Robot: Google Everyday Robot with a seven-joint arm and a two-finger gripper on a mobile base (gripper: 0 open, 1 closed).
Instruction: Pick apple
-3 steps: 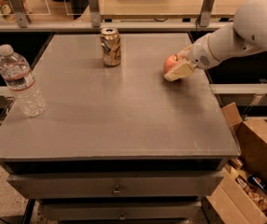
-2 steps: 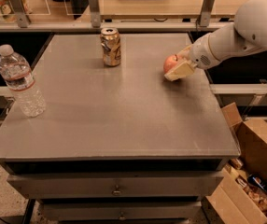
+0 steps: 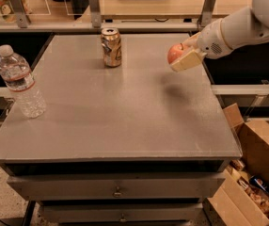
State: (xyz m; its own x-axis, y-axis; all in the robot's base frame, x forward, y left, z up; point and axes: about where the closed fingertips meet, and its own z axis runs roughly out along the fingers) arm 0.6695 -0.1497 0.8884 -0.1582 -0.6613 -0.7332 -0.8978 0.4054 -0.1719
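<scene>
— Grey tabletop point(image 3: 125, 121) fills most of the frame — where's the gripper point(image 3: 183, 52)?
— Upper right, over the far right part of the surface. Its cream fingers point(image 3: 187, 60) are clamped on the apple point(image 3: 174, 53), parted only by the fruit's width; the nearer pad lies against its lower right side.
— Is the apple resting on anything?
— No, it hangs clear of the surface, with a soft shadow point(image 3: 172, 87) lying just below it in the frame.
— And the arm point(image 3: 238, 27)?
— White, reaching in from the upper right corner and sloping down to the left.
— Room around it?
— Plenty. Well to the left, a soda can point(image 3: 111, 47) stands upright at the far side, and a water bottle point(image 3: 20, 81) stands by the left edge. Open surface stretches toward the near edge. Beyond the right edge, at lower right, sits an open cardboard box point(image 3: 254, 140).
</scene>
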